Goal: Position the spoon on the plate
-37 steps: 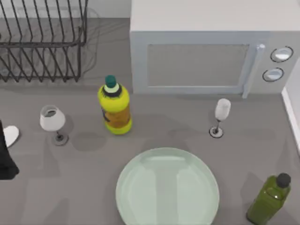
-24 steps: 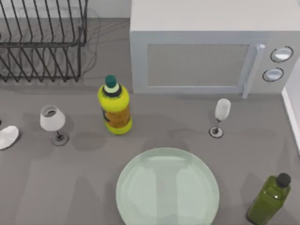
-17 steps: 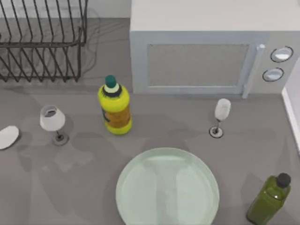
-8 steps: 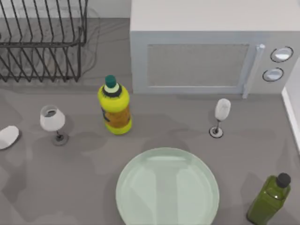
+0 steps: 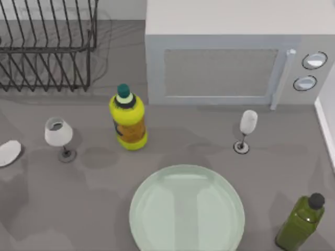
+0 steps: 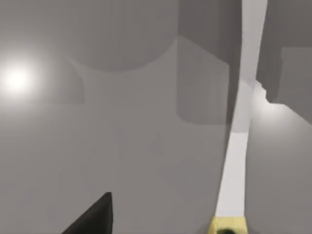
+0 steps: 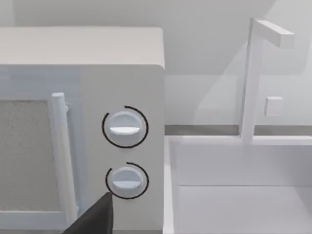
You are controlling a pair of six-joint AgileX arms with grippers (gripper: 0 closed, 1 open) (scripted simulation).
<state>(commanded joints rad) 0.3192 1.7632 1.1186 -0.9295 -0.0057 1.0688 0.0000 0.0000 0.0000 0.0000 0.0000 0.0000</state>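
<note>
The spoon's white oval bowl (image 5: 9, 153) lies at the table's far left edge, its handle cut off by the top view's edge. In the left wrist view the spoon's slim white handle (image 6: 236, 156) runs across the grey table and ends in a yellow piece (image 6: 228, 225), close beside a dark part of my left gripper (image 6: 92, 219). The pale green plate (image 5: 187, 209) sits at the front centre, bare. My right gripper (image 7: 92, 218) is near the microwave's dials, far from the spoon.
A yellow bottle (image 5: 127, 120) and a stemmed glass (image 5: 58, 135) stand between spoon and plate. A second glass (image 5: 246, 129), a green bottle (image 5: 302, 219), the microwave (image 5: 230, 57) and a wire rack (image 5: 47, 42) ring the area.
The dark left arm beside the spoon's bowl has left the top view. The bowl shifted slightly, and shadows have slid over the table's left side.
</note>
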